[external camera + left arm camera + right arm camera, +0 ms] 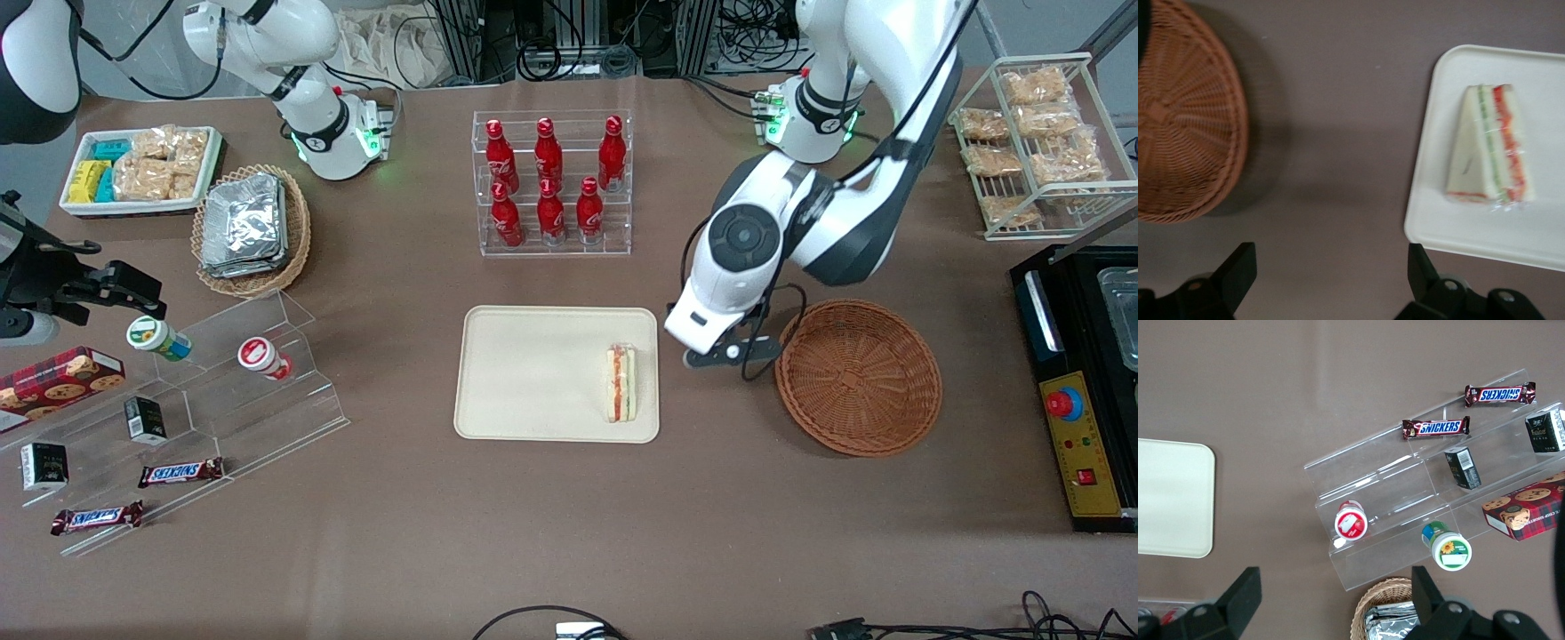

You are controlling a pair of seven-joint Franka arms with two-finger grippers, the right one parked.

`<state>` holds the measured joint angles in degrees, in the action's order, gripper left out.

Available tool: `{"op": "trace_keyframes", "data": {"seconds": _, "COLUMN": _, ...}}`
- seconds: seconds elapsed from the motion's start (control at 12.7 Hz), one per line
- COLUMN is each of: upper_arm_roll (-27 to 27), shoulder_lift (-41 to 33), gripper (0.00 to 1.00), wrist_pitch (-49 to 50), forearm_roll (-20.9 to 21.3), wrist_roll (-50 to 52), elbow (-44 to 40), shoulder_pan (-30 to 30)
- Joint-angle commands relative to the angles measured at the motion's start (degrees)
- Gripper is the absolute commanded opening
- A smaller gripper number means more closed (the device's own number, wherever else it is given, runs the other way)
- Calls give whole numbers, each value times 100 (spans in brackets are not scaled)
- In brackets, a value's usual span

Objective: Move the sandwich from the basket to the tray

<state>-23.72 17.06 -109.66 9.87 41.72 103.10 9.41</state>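
We see the sandwich (621, 383) standing on its edge on the tray (533, 373), close to the tray's short edge at the working arm's end, its orange-red and green filling stripes facing up and its clear wrap intact. In the left wrist view the sandwich (1490, 148) rests inside the tray (1458, 227) rim, with its narrow tip pointing away from the tool and its broad end nearer to it. The tool (711, 356) hangs above the bare table (569, 533) in the gap between the tray and the basket (859, 375), touching neither. From the wrist camera we make out its two dark fingers (1238, 270) spread wide apart with nothing between them, so the tool (1331, 280) is fully open and holds nothing. The basket (1185, 127) sits on the table toward the working arm's end, well apart from the tray, and we see only its woven brown bottom inside it. Farther from the front camera than the tray stands a clear rack of red bottles (551, 182). Toward the parked arm's end we see a second wicker basket with foil packets (249, 227) and clear stepped shelves (231, 382) carrying small snacks.
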Motion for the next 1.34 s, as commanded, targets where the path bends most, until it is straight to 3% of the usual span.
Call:
{"op": "trace_keyframes", "data": {"seconds": 0.0, "upper_arm_roll": 25, "shoulder_lift": -1035, "gripper": 100, "wrist_pitch": -31, "forearm_roll": -299, "wrist_roll": -689, "elbow": 843, "shoulder_pan": -394}}
{"op": "trace_keyframes", "data": {"seconds": 0.39, "upper_arm_roll": 52, "shoulder_lift": -1766, "gripper": 100, "wrist_pitch": 664, "forearm_roll": -451, "wrist_roll": -2472, "elbow": 721, "shoulder_pan": -1588}}
{"op": "trace_keyframes", "data": {"seconds": 0.71, "upper_arm_roll": 139, "shoulder_lift": -2163, "gripper": 100, "wrist_pitch": 1146, "forearm_roll": -819, "wrist_roll": -4273, "elbow": 485, "shoulder_pan": -2661}}
{"op": "trace_keyframes", "data": {"seconds": 0.94, "upper_arm_roll": 140, "shoulder_lift": -1918, "gripper": 100, "wrist_pitch": 1692, "forearm_roll": -838, "wrist_roll": -4577, "elbow": -244, "shoulder_pan": -3093}}
{"op": "trace_keyframes", "data": {"seconds": 1.26, "upper_arm_roll": 87, "shoulder_lift": -1075, "gripper": 100, "wrist_pitch": 2571, "forearm_roll": -767, "wrist_roll": -4595, "elbow": -1492, "shoulder_pan": -3033}}
